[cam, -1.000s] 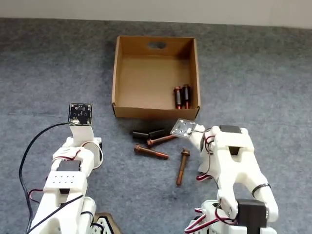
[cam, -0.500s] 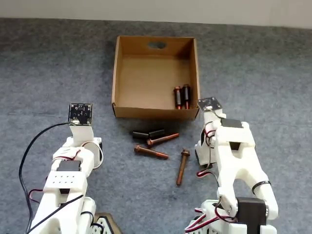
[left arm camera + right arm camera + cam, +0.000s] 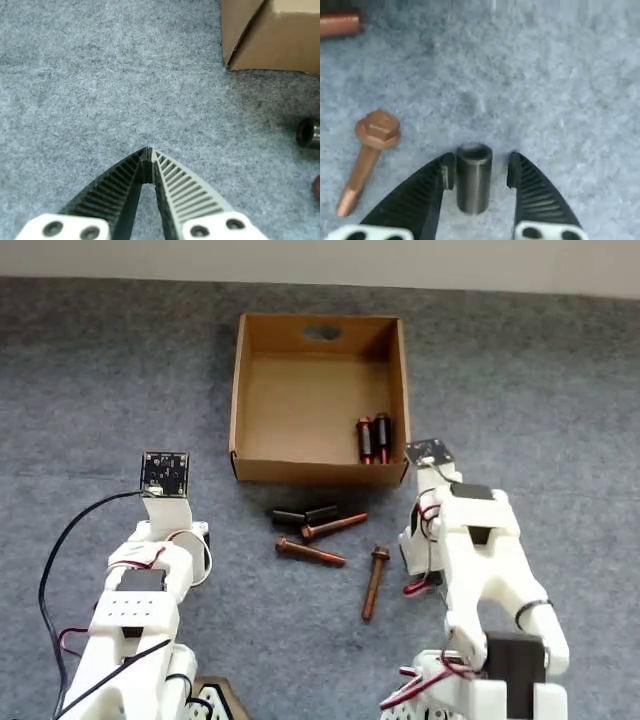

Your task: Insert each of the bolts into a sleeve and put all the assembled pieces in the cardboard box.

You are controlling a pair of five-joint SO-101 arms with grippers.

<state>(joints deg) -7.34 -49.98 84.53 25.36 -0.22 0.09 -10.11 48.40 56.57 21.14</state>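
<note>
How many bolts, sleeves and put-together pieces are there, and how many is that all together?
Loose bolts: 3
Loose sleeves: 3
Assembled pieces in the cardboard box: 2
Total: 8

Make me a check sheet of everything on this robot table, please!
Surface: grey carpet, flat.
Job's things: cardboard box holds two assembled pieces; three bolts and two sleeves lie loose in front of it; another sleeve lies between the right fingers.
Clutter: nothing seen.
Grippers: left gripper shut above bare carpet; right gripper open around that sleeve.
Cables: black cable loops beside the left arm; red wires on the right arm.
Surroundings: pale wall beyond the carpet.
</note>
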